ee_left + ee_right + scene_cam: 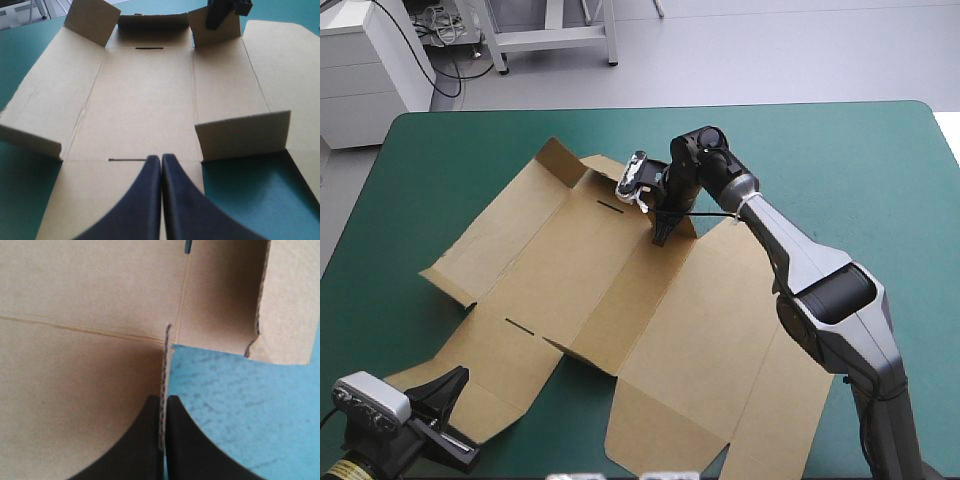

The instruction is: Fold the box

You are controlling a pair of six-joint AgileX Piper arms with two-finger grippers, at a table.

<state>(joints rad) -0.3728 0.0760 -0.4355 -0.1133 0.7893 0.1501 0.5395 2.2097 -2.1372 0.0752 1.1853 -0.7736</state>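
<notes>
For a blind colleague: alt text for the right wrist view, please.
The right gripper pinches a raised flap of the brown box, seen edge-on between its black fingers. Board lies on one side, teal-green cover on the other.

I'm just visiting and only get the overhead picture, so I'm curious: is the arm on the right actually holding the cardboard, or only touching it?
Observer: Holding. Its wrist camera shows the right end effector shut on the box, with the board's corrugated edge pinched in it.
Visitor: And the other one, down by the near corner?
Observer: The left end effector is shut but empty. Its fingers meet with no board between them, over the near panel.
Visitor: Is the cardboard lying all flat?
Observer: No. From the left wrist, a near flap stands raised off the teal-green cover.
</notes>
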